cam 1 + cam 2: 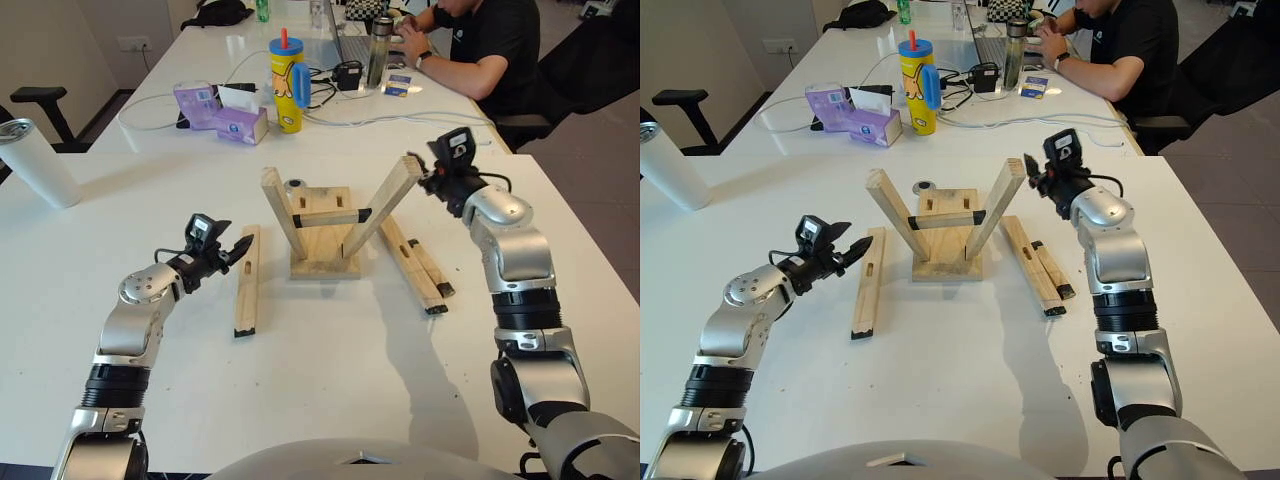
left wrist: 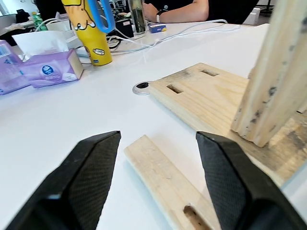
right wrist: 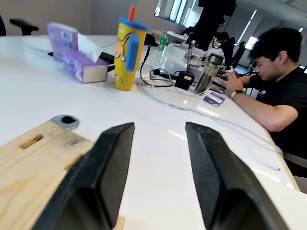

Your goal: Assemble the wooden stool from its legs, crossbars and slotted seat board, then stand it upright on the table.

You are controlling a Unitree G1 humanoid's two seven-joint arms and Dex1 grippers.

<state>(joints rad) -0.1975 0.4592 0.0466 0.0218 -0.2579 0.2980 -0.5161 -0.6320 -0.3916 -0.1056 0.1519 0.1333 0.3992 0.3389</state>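
Pale slotted seat board (image 1: 326, 266); two splayed legs (image 1: 284, 210), one crossbar (image 1: 331, 217)

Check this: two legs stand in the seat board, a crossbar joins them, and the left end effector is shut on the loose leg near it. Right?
No: the left end effector is open, not shut on the loose leg; the left wrist view shows it.
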